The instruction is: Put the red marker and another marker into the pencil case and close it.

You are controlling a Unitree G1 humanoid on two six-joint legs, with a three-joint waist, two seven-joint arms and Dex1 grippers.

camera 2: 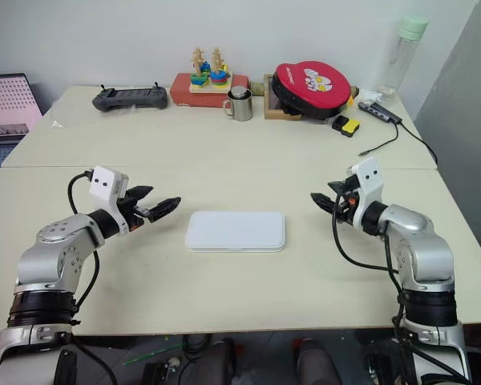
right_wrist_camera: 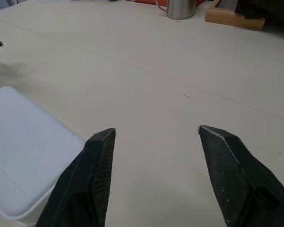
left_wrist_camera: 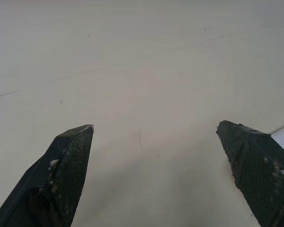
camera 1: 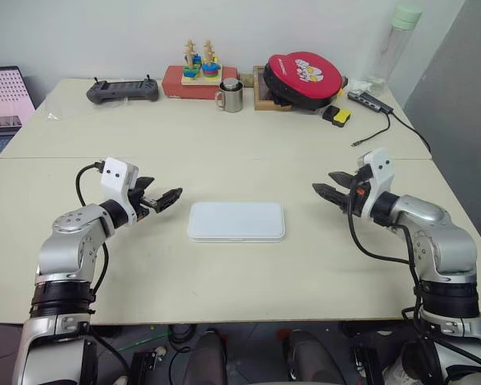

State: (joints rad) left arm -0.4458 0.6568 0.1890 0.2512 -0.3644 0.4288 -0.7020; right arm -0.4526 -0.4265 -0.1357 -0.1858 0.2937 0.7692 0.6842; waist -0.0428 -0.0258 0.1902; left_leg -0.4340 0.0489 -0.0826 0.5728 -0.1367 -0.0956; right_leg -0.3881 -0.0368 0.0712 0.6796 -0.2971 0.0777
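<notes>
Pencil case: the pencil case lies flat and closed on the cream counter, lid down, long side running left to right, about midway between the two arms
Left gripper: the left gripper hovers just off the case's left end, pointing toward it, not touching; its two black fingers stand wide apart with nothing between them, bare counter beneath
Right gripper: the right gripper hangs off the case's right end, a little farther away than the left one, pointing toward the case; its fingers are apart and empty, with a rounded corner of the white case just beside one of them in the right wrist view
Markers: cannot tell where they are
Back of counter: a steel mug, a black controller, a wooden stacking toy on a red box and a red round case, all well apart from the pencil case
</notes>
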